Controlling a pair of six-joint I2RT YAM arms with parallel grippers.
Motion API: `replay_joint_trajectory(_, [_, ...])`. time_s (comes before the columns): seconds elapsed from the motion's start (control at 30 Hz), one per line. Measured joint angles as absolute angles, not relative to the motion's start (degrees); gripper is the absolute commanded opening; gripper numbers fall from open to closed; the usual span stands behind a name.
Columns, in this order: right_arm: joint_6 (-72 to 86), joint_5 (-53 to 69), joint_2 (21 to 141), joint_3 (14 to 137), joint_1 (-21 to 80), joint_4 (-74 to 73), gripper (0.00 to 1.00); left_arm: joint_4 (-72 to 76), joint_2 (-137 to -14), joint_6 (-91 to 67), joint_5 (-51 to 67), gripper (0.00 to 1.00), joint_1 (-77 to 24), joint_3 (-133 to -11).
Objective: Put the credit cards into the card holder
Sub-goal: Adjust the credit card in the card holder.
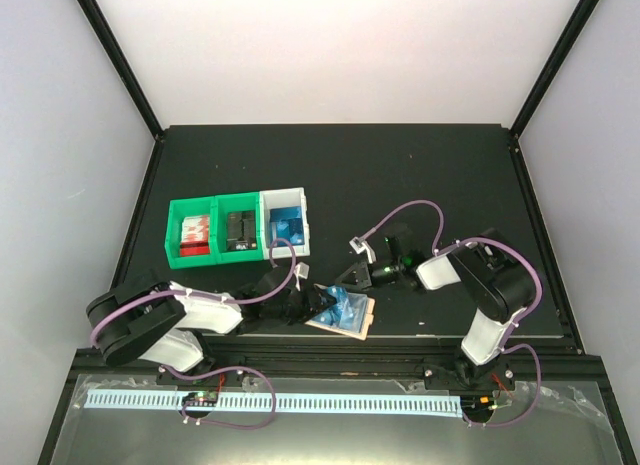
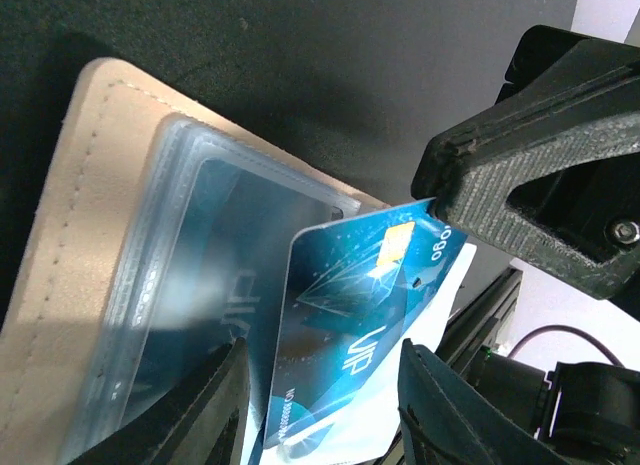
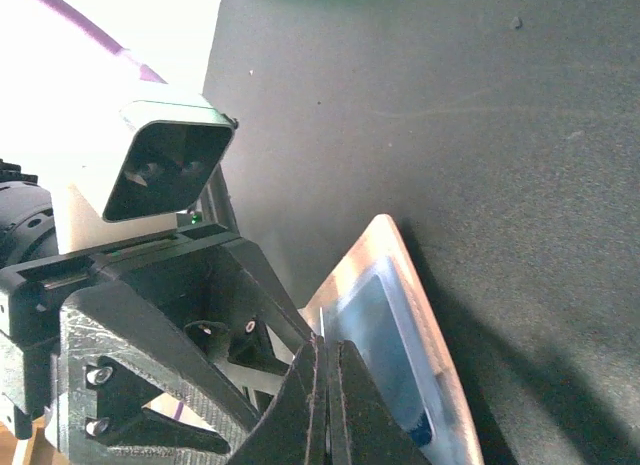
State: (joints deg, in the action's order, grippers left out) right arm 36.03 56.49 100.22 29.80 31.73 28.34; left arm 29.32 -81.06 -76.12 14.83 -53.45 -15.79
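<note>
The tan card holder (image 1: 344, 328) lies open near the table's front edge, and a blue credit card (image 2: 230, 235) shows inside its clear sleeve. A second blue credit card (image 2: 360, 285), marked VIP, stands tilted over the holder (image 2: 60, 245). My right gripper (image 3: 325, 350) is shut on this card's top corner, and its dark fingers (image 2: 520, 175) show in the left wrist view. My left gripper (image 2: 322, 370) is open, one finger on each side of the card's lower end. From above, the two grippers (image 1: 312, 305) (image 1: 347, 282) meet over the holder.
Behind the holder stand two green bins (image 1: 213, 225) and a white bin (image 1: 285, 223) with blue items inside. The table's front rail (image 1: 400, 350) runs just below the holder. Black frame posts stand at both back corners.
</note>
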Motion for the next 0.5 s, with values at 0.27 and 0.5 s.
replay_joint_trajectory(0.27, [37.4, 58.1, 100.2, 29.6, 31.7, 31.0, 0.01, 34.0, -84.0, -74.7, 16.4, 0.42, -52.9, -15.6])
replay_joint_trajectory(0.5, [38.1, 58.7, 100.5, 29.1, 31.7, 32.5, 0.01, 40.5, -87.9, -72.9, 18.3, 0.16, -52.6, -14.7])
